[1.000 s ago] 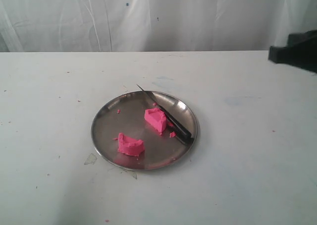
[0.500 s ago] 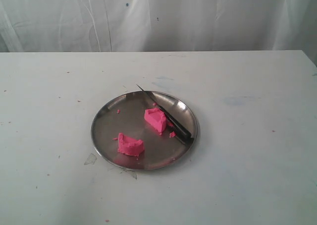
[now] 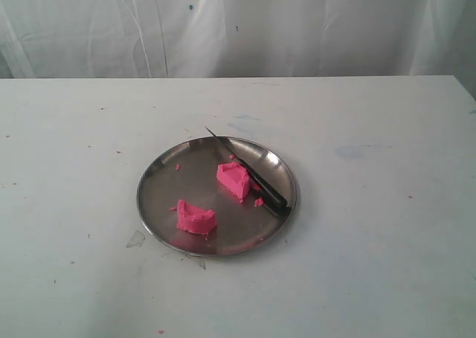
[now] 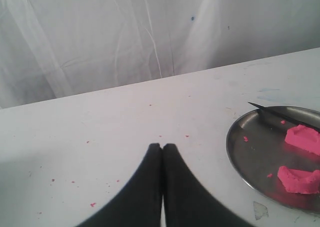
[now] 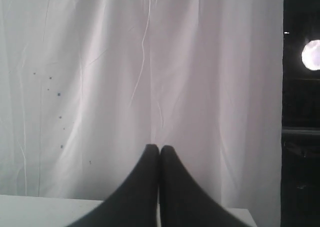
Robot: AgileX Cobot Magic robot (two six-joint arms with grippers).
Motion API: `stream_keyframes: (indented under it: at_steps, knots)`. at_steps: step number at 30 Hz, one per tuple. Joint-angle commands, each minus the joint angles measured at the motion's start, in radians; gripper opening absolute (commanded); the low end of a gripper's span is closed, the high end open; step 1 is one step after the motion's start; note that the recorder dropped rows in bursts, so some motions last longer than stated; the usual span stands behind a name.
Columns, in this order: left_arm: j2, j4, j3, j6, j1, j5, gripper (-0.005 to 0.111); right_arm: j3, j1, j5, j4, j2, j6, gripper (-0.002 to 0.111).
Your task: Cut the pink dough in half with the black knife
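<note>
A: Biggest first?

B: Wide white table, flecked with pink, backed by a pale curtain.

A: Next down?

B: Round steel plate. Sits on the table well apart from the left gripper, out past its tips and off to one side.

A: State of that left gripper?

B: Clenched. Black fingers pressed tip to tip, nothing pinched between them. Hovers above the table.

A: And the right gripper?

B: Pinched closed too, and empty. Points at the curtain, with only a thin strip of table below. Cannot place the plate from there.

A: Then the black knife?

B: Lies loose on the plate, along the side farthest from the left gripper. Pokes its tip out over the rim. Gripped by neither arm.

A: Where is the pink dough?

B: On the plate, in two wedge chunks lying apart, well clear of both grippers. One just beside the knife blade; the other chunk close to the rim, on the side nearer the left gripper.

A: Smallest?

B: Tiny pink crumbs on the plate, right by the knife handle.
</note>
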Motion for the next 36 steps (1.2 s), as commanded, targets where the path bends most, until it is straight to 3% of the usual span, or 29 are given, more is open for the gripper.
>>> stream_keyframes:
  at_steps: [1, 5, 9, 12, 30, 36]
  knots:
    - [-0.008, -0.004, 0.006, 0.000, 0.001, 0.003, 0.000, 0.030, -0.014, -0.093, -0.012, -0.004, -0.067, 0.000]
    - [-0.008, -0.004, 0.006, 0.000, 0.001, 0.003, 0.000, 0.215, -0.104, -0.079, 0.004, -0.004, -0.004, 0.000]
    - [-0.008, -0.004, 0.006, 0.000, 0.001, 0.003, 0.000, 0.397, -0.190, -0.064, 0.270, -0.004, -0.213, 0.000]
    - [-0.008, -0.004, 0.006, 0.000, 0.001, 0.003, 0.000, 0.397, -0.219, 0.045, 0.210, -0.004, -0.207, 0.000]
    - [-0.008, -0.004, 0.006, 0.000, 0.001, 0.003, 0.000, 0.397, -0.219, 0.044, 0.215, -0.004, -0.207, 0.000]
    - [-0.041, 0.085, 0.124, -0.019, 0.001, -0.070, 0.000, 0.397, -0.219, 0.044, 0.215, -0.004, -0.207, 0.000]
